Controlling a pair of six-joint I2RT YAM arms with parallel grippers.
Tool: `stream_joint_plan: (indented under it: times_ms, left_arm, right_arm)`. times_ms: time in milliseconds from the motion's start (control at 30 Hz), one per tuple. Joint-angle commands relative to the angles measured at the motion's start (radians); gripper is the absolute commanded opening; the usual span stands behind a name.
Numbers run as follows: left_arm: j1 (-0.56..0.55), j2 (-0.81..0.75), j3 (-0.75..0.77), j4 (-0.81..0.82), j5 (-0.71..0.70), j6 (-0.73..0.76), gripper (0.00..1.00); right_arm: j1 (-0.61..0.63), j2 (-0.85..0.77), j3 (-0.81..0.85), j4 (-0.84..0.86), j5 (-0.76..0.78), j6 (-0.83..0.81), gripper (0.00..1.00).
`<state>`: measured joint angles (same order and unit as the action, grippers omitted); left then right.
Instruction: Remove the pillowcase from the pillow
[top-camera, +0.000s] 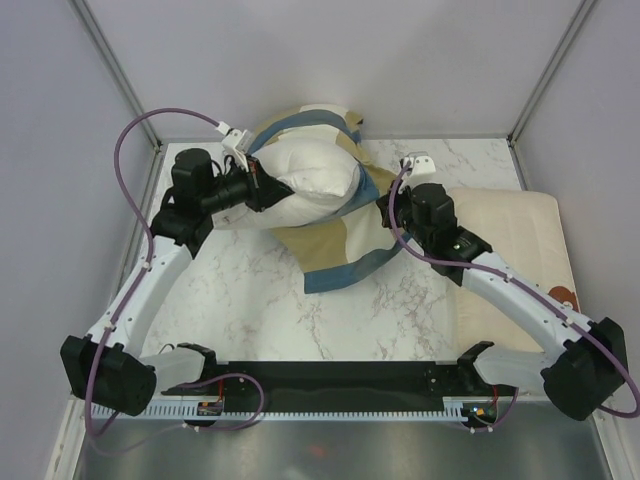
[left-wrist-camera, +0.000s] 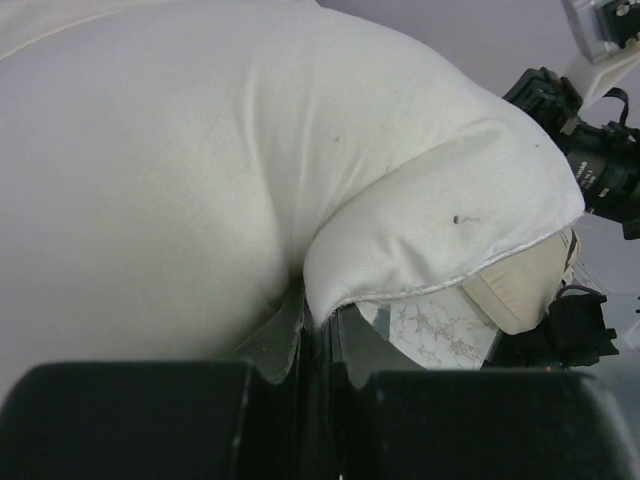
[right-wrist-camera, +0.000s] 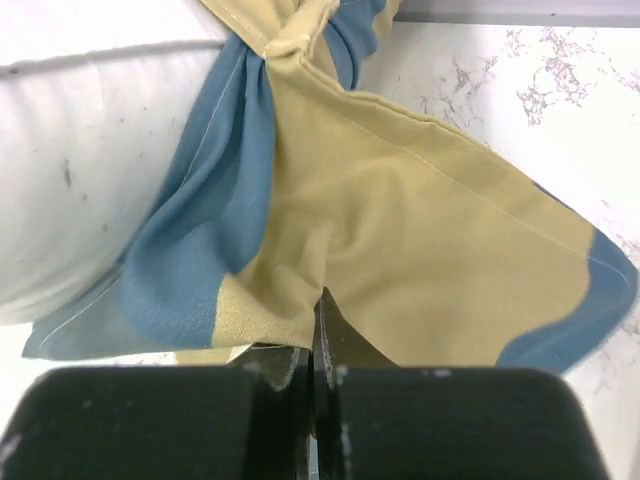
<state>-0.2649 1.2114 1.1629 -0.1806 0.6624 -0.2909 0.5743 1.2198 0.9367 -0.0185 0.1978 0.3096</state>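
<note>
The plump off-white pillow lies at the back of the marble table and is partly out of the pillowcase, whose steel blue and tan fabric bunches behind and to the right of it. My left gripper is shut on the pillow near its middle. In the left wrist view the pillow fills the frame, and a fold of its seamed edge sits between the left gripper jaws. My right gripper is shut on the pillowcase. In the right wrist view tan pillowcase fabric is pinched in the right gripper, with the pillow to the left.
A flatter cream pillow with a brown print lies along the table's right side, under the right arm. Grey enclosure walls stand close at the back and both sides. A black rail runs along the near edge between the arm bases.
</note>
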Motion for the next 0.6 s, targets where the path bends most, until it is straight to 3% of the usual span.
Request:
stream_joint_plan:
  times_ms: [0, 133, 333, 567]
  left_arm:
    - [0.006, -0.099, -0.040, -0.026, -0.009, 0.039, 0.02]
    - [0.009, -0.222, -0.039, -0.111, -0.087, 0.024, 0.02]
    - [0.010, -0.276, 0.165, -0.256, -0.083, -0.039, 0.02]
    - [0.013, -0.271, 0.392, -0.313, -0.060, -0.114, 0.02]
  right_arm:
    - [-0.019, -0.089, 0.028, -0.061, 0.083, -0.017, 0.00]
    - [-0.057, -0.076, -0.009, -0.104, 0.155, -0.020, 0.00]
    - [-0.143, -0.016, -0.082, -0.028, 0.065, 0.026, 0.00]
    - [-0.177, 0.111, -0.110, 0.072, 0.011, 0.057, 0.00]
